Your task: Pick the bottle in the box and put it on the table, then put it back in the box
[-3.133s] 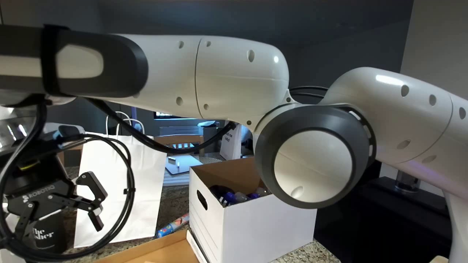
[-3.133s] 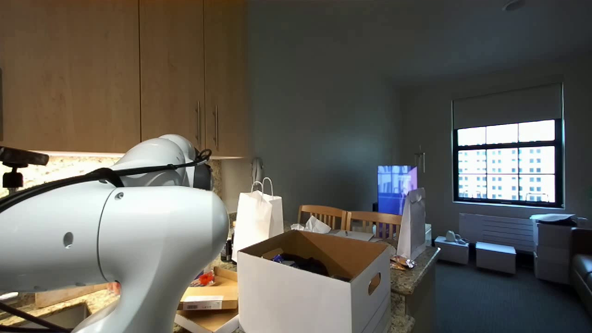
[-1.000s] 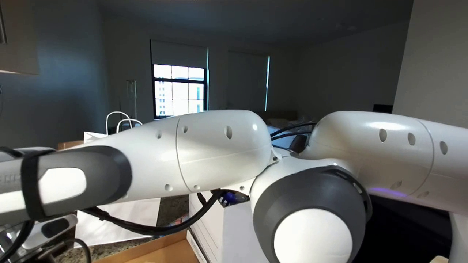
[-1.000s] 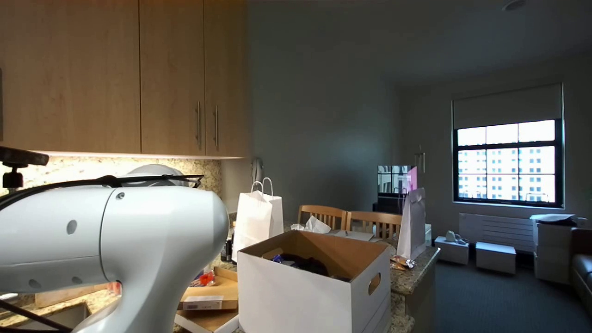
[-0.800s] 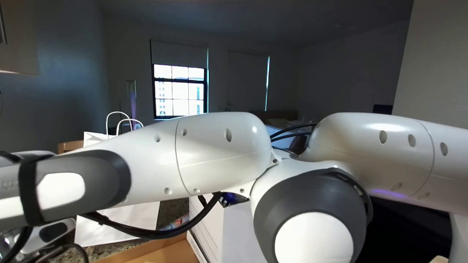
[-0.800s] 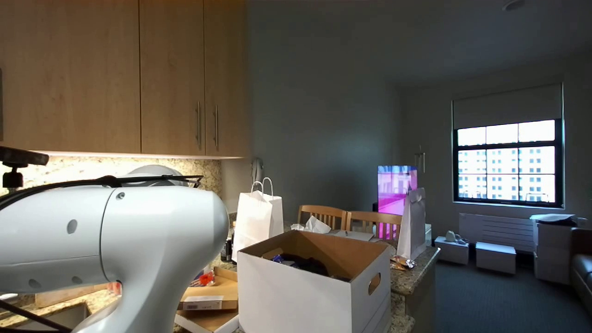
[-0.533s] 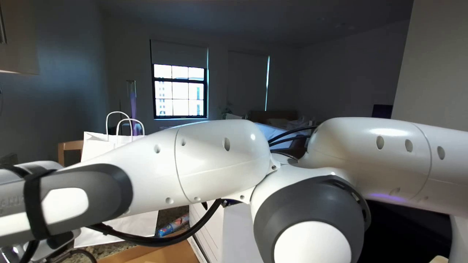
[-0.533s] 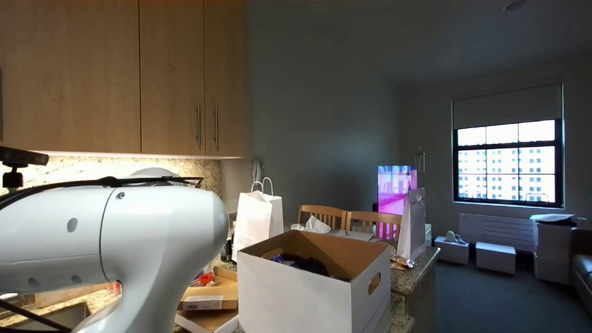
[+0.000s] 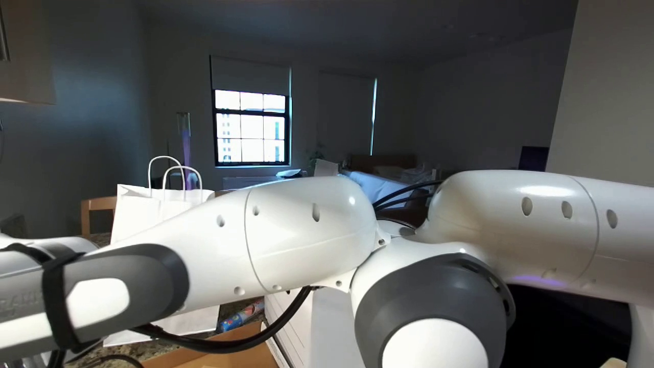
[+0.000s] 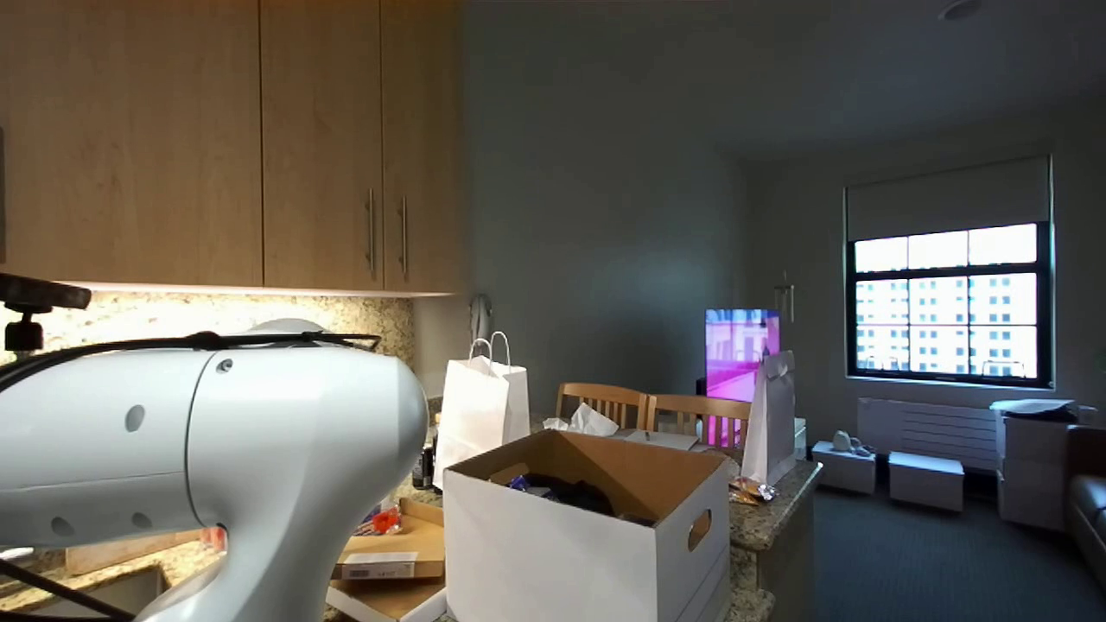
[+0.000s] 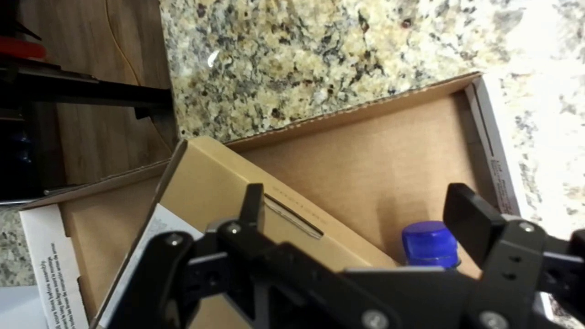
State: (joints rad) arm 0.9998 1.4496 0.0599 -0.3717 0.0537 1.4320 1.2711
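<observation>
In the wrist view my gripper is open, its two dark fingers spread wide with nothing held. A blue cap, which looks like the top of the bottle, shows between them, close to the right-hand finger; the gripper body hides what lies below the cap. This cap is over a shallow cardboard tray, not in the box. The white box stands in an exterior view with dark and blue things inside; in an exterior view the arm covers most of the box. The wooden table is out of view.
The cardboard tray rests on the speckled counter, whose edge runs down the left. A flat brown carton lies slantwise across the tray. A white handled bag and a colourful tube are near the box.
The arm swung down from its raised pose, and the gripper that showed at the left of an exterior view is now hidden there. Over the last second the arm's links sank further. The box stayed put.
</observation>
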